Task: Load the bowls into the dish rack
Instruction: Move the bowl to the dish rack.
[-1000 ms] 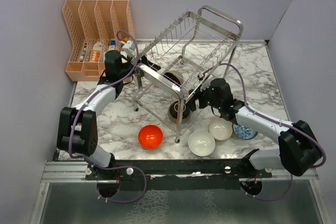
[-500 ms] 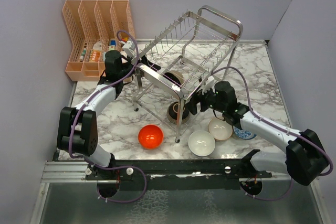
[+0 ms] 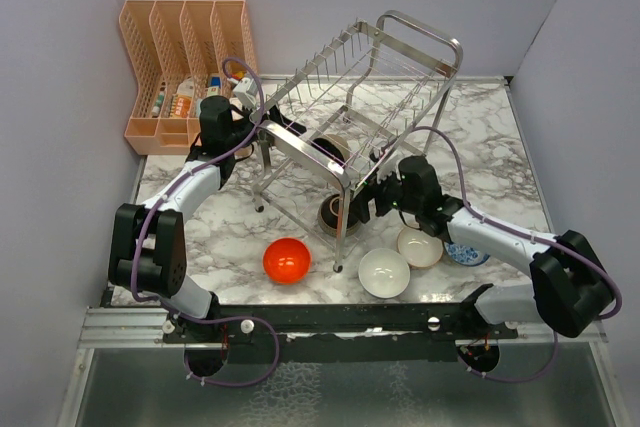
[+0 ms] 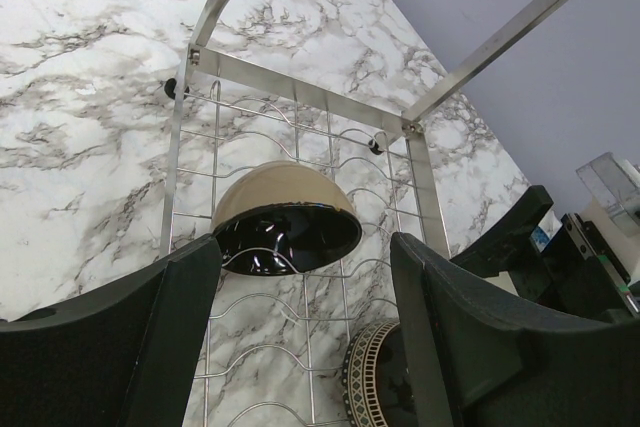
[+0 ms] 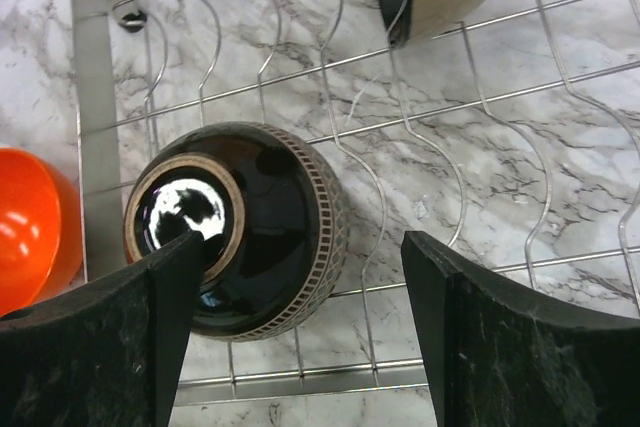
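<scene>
- Top external view: the rack is standing in the middle of the table. Two bowls are already sitting on its lower tier, a tan bowl further back and a dark bowl by the front post.
- Four bowls are waiting on the table in front of the rack: a red bowl, a white bowl, a pink bowl and a blue-patterned bowl, which the right arm is partly covering.
- The left gripper is reaching into the rack from the left. The right gripper is coming in from the right, close to the dark bowl.
- Left wrist view: the left gripper is spread wide and gripping nothing. It is facing the tan bowl, which is standing on its edge on the rack wires, apart from both fingers. The dark bowl is showing at the bottom edge.
- Right wrist view: the right gripper is also spread wide and empty. It is hovering over the dark bowl, which is lying bottom-up on the rack wires.
- One finger is overlapping that bowl's rim in this view, and I cannot tell whether it is touching.
- The red bowl is peeking in at the left, outside the frame.
- Progress, as a judgement: about a third is done, with four bowls left to load.
</scene>
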You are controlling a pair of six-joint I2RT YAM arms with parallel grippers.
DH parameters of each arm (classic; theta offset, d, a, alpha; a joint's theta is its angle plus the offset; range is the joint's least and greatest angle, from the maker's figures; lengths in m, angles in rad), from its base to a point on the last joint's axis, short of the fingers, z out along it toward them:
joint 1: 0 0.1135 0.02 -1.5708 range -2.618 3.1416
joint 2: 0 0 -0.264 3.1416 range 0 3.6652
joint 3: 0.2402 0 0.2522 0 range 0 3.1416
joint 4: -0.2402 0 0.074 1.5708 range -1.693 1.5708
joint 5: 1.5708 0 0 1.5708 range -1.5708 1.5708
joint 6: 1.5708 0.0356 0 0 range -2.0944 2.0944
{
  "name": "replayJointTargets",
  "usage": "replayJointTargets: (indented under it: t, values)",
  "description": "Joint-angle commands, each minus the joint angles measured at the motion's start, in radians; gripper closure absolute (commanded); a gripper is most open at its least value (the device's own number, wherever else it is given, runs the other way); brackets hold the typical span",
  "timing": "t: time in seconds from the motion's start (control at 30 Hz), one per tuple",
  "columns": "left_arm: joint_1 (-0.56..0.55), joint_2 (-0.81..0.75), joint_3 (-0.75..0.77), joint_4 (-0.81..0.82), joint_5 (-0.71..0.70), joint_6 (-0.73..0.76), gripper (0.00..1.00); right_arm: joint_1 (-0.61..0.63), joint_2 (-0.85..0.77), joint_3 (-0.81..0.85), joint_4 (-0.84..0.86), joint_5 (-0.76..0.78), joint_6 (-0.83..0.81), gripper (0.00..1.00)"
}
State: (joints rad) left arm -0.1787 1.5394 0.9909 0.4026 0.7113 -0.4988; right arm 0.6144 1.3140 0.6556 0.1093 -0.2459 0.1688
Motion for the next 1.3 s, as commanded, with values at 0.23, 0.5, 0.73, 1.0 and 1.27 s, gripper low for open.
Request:
replayJointTargets:
  t: [0.23, 0.5, 0.73, 1.0, 1.27]
  values:
    - [-0.001, 0.006, 0.000, 0.003, -0.009, 0.009, 0.28, 0.003, 0.076, 0.040, -0.047, 0.366, 0.085, 0.22]
    - [-0.001, 0.011, -0.002, -0.001, -0.012, 0.013, 0.28, -0.061, 0.171, 0.026, -0.066, 0.386, 0.149, 0.22]
    - [0.000, 0.018, 0.000, -0.002, -0.012, 0.014, 0.28, -0.095, 0.204, 0.024, -0.075, 0.374, 0.170, 0.22]
    - [-0.001, 0.019, -0.001, -0.001, -0.012, 0.015, 0.28, -0.101, 0.198, 0.021, -0.068, 0.350, 0.163, 0.22]
    - [-0.001, 0.015, -0.003, 0.002, -0.010, 0.012, 0.28, -0.099, 0.125, 0.034, -0.082, 0.358, 0.162, 0.21]
